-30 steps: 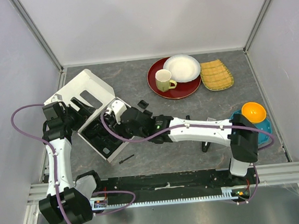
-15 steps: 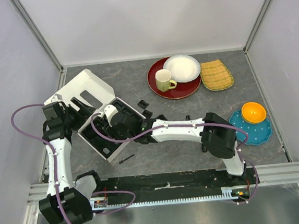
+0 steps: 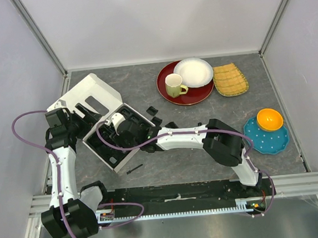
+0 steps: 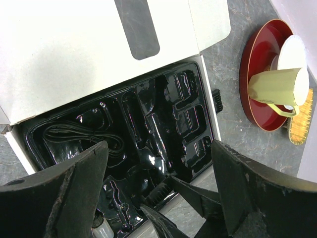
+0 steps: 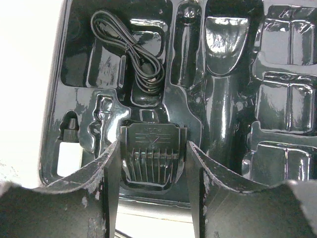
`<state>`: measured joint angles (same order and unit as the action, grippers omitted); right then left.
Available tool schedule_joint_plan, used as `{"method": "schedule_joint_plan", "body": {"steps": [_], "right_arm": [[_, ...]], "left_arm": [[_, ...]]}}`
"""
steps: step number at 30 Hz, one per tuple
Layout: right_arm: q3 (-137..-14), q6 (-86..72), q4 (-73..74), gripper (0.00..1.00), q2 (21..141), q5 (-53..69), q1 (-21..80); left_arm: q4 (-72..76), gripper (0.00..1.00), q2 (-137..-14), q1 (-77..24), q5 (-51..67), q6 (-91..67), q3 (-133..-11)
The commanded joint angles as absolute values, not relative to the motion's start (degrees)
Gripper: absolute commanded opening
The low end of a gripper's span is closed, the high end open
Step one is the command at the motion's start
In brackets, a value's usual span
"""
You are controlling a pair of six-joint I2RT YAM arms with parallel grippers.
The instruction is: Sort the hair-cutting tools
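A white box (image 3: pixel 92 91) lies open with its black tray (image 3: pixel 120 156) inside it. My right gripper (image 3: pixel 112 140) reaches into the tray and is shut on a black comb guard (image 5: pixel 152 153), which sits low in a recess at the tray's near edge. The guard also shows in the left wrist view (image 4: pixel 161 192). A black cord (image 5: pixel 132 54) lies coiled in its own recess. My left gripper (image 4: pixel 158 198) hangs open and empty over the box's lid. Three more guards (image 3: pixel 153 114) and a thin black comb (image 3: pixel 134 168) lie on the table. The clipper is out of view.
A small white bottle (image 5: pixel 69 153) sits in the tray. At the back a yellow mug (image 3: pixel 174 85) and a white plate (image 3: pixel 194 71) stand on a red plate (image 3: pixel 171 95), beside a bamboo dish (image 3: pixel 229 79). An orange bowl (image 3: pixel 270 119) on a blue plate is at right.
My right gripper has moved down into the tray, the arm folding at the elbow. The left arm has not moved.
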<state>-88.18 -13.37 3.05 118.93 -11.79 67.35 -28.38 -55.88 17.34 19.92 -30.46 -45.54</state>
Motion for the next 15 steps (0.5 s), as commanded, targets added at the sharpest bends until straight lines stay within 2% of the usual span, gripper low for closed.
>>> {"method": "schedule_joint_plan", "body": {"steps": [1, 15], "right_arm": [[-90.0, -14.1, 0.8, 0.4, 119.6, -11.8, 67.3], [-87.2, -14.2, 0.4, 0.4, 121.1, -13.4, 67.7]], "left_arm": [[-26.5, 0.91, -56.1, 17.8, 21.4, -30.4, -45.4], [-26.5, 0.91, -55.8, 17.8, 21.5, -30.1, -45.3]]}}
